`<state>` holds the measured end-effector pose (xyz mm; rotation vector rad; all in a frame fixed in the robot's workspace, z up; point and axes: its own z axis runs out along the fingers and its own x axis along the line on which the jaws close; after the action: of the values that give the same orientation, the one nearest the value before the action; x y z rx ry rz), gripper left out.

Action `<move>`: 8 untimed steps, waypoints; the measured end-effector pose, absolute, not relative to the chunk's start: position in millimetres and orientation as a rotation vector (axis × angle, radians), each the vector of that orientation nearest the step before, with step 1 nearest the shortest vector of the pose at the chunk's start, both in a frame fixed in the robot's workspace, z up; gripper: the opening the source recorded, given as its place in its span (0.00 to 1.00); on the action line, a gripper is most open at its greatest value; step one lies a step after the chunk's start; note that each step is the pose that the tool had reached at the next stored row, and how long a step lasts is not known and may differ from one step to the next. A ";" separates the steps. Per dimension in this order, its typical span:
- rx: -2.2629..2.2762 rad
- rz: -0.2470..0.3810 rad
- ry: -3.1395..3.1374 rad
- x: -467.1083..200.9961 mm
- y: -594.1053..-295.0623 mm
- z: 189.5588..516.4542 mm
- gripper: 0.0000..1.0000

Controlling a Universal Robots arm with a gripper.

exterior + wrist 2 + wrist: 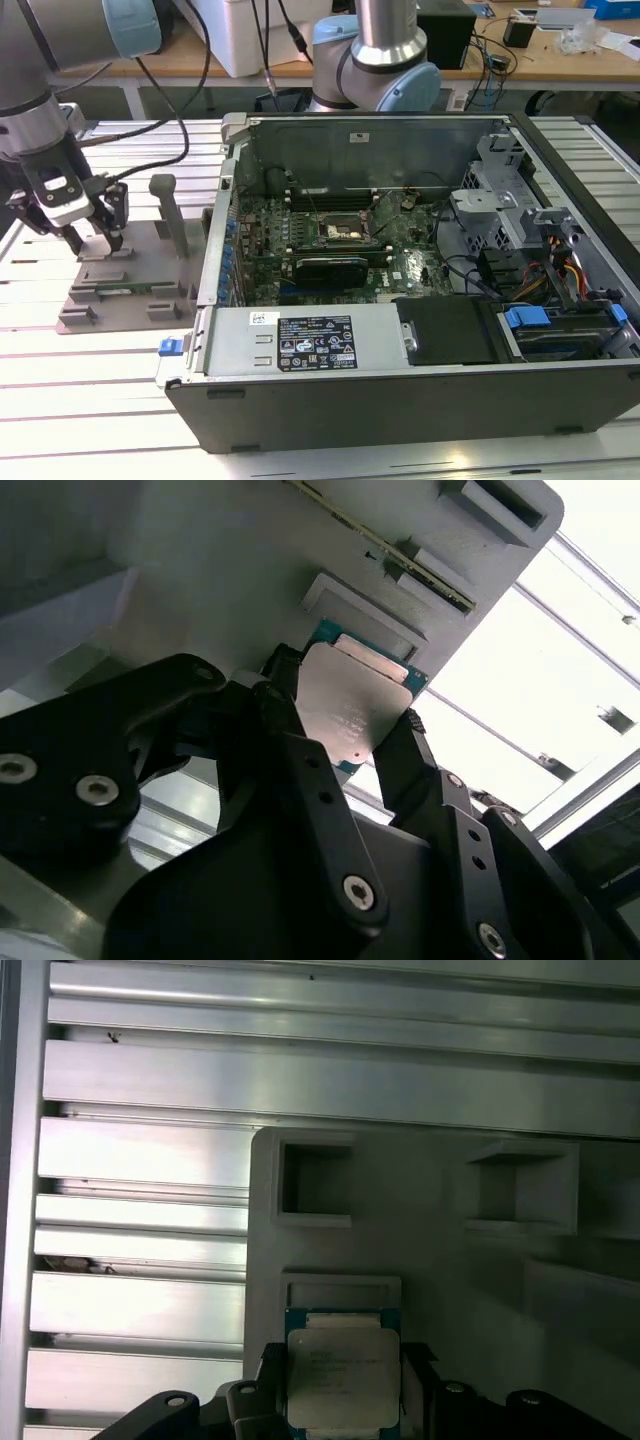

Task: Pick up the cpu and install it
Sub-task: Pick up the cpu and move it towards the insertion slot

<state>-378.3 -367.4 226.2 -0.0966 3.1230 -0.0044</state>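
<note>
Slotted aluminium table [90, 400] carries an open computer case [400, 400] and, at the exterior view's left, a grey fixture tray [140, 262]. Gripper [95, 242] is positioned over this tray. In both wrist views the cpu [343, 1365] partly covers a shallow tray recess [343, 1295] and is clamped on two opposite edges by the black fingers [405, 765]. Its metal top faces away from the tray. Outline is near-square, with edges parallel to the recess walls. Contact with the tray cannot be determined.

The cpu [343, 1380], square with a silver-grey lid and green rim, is sitting lid-up, gripped between the tool's [345, 1360] fingers.
</note>
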 end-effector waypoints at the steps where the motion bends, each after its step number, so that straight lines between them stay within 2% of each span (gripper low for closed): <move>1: -0.097 -0.005 3.123 -378.4 -367.4 229.7 0.54; 8: -0.097 -0.007 3.123 -378.3 -367.3 246.8 0.54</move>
<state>-378.3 -367.3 246.8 -0.0966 3.1231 -0.0066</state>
